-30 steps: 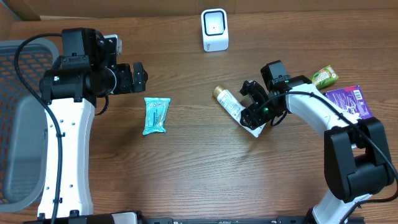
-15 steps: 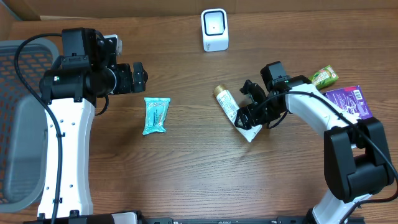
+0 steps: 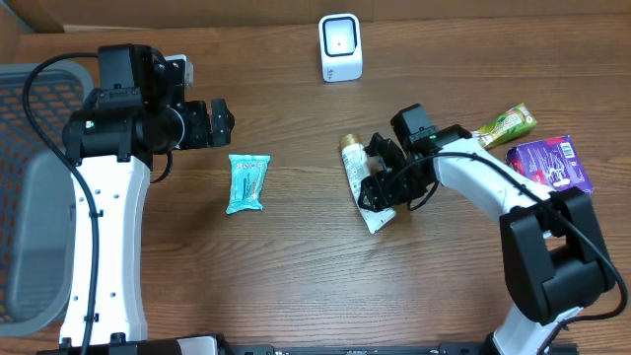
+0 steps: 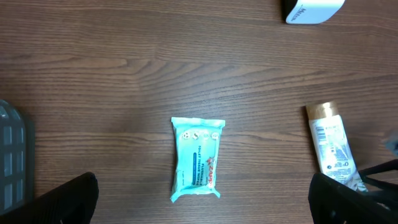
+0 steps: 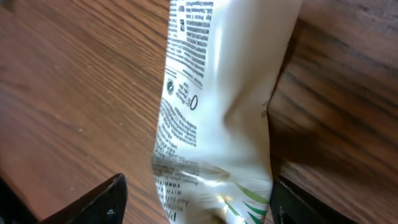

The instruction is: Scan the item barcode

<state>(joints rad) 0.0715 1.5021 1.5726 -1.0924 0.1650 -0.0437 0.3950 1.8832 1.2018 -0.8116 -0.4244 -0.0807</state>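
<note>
A white tube with a gold cap (image 3: 355,170) lies on the wooden table right of centre, its printed side up (image 5: 217,112). My right gripper (image 3: 381,189) is open and straddles the tube's flat tail (image 5: 198,200). Its right finger touches the tube's edge, while the left finger (image 5: 102,199) stands apart from it. The white barcode scanner (image 3: 340,47) stands at the back centre. My left gripper (image 3: 225,120) hangs open above the table (image 4: 202,208), holding nothing. A teal wipes pack (image 3: 246,182) lies below it (image 4: 196,160).
A green pouch (image 3: 508,122) and a purple packet (image 3: 549,163) lie at the far right. A grey basket (image 3: 30,197) sits at the left edge. The left wrist view also catches the tube (image 4: 331,144) and the scanner's base (image 4: 311,9).
My right gripper has shifted left, and the tube has slid and turned with it, its tail swinging down toward the table's middle. The left arm has not moved.
</note>
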